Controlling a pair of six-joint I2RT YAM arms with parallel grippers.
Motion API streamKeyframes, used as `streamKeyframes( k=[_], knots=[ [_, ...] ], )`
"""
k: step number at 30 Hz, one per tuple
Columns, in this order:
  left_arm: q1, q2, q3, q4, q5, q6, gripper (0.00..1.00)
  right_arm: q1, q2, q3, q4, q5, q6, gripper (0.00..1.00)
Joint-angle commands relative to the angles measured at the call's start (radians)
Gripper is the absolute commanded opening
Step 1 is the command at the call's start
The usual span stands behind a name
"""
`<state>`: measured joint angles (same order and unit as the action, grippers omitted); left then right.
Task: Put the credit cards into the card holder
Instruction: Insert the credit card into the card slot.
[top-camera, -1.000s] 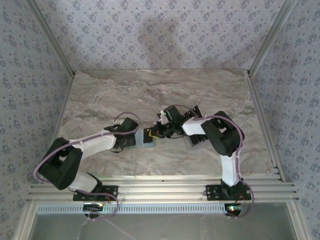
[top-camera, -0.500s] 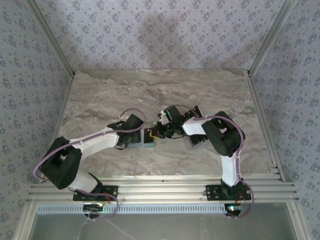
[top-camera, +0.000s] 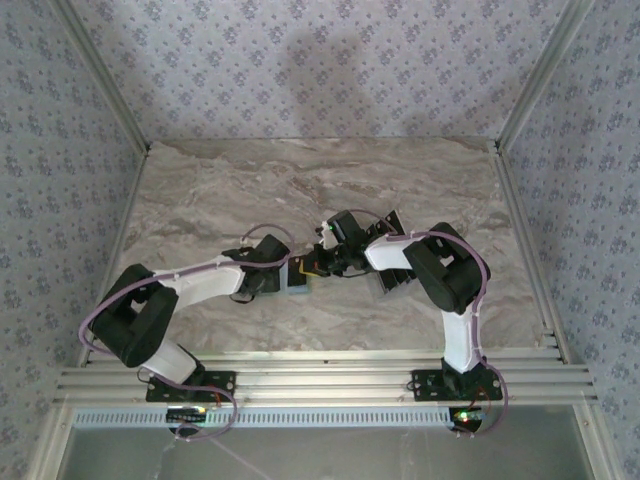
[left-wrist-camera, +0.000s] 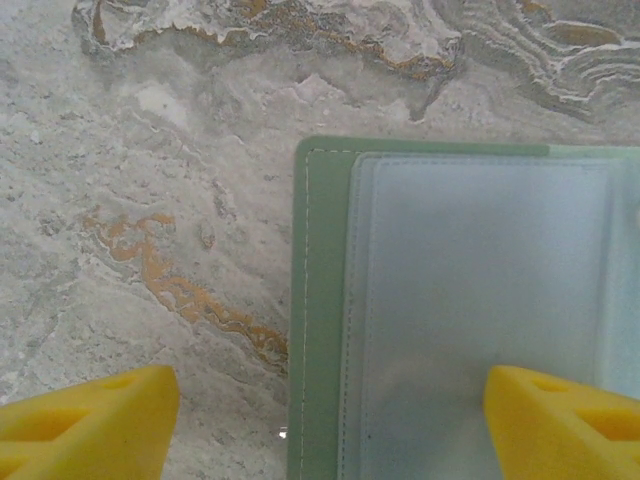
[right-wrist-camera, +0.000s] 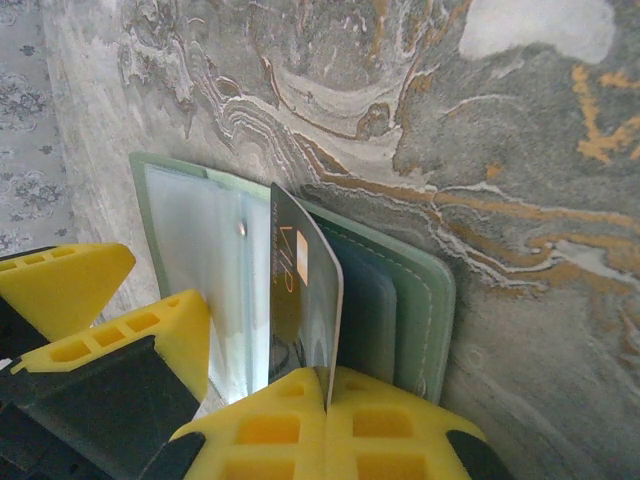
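The card holder (top-camera: 297, 285) is lying open and flat on the marble tabletop (top-camera: 300, 180), just ahead of the two arm bases and roughly midway between them. From the left wrist, its sage-green border (left-wrist-camera: 320, 300) with pale stitching is framing a grey, clear-looking inner sleeve. The left end effector (left-wrist-camera: 325, 428) is standing wide above it, one yellow fingertip over bare tabletop and the other over the sleeve. Whether that fingertip is touching the sleeve cannot be told from this view. From the right wrist, the left end effector's fingers (right-wrist-camera: 150, 335) are appearing low against the sleeve side of the card holder (right-wrist-camera: 420, 300). The right end effector (right-wrist-camera: 327, 400) is pinching a credit card (right-wrist-camera: 300, 300) by its near edge, the pads closed tight on it. The credit card is leaning at a slant, with its far edge sitting at the fold between the sleeve and the stacked green pockets. How far it is entering a pocket is not clear. From above, the left end effector (top-camera: 276, 270) and the right end effector (top-camera: 322, 262) are meeting over the holder from opposite sides. Further credit cards (top-camera: 392, 282) are lying just beside the right forearm, partly covered by it. Beyond, bare tabletop is running back to the patterned wall (top-camera: 320, 60).
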<state>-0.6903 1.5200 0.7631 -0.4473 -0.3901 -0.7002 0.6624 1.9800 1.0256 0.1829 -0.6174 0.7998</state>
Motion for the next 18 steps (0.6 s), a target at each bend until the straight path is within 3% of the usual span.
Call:
streamKeyframes(
  k=[1, 18],
  knots=[
    [-0.003, -0.062, 0.004, -0.051, -0.034, 0.002, 0.81, -0.012, 0.028, -0.013, -0.147, 0.091, -0.020, 0.00],
    [0.074, -0.095, -0.084, -0.028, -0.008, -0.025, 0.82, -0.008, 0.029, -0.013, -0.138, 0.090, -0.016, 0.00]
  ],
)
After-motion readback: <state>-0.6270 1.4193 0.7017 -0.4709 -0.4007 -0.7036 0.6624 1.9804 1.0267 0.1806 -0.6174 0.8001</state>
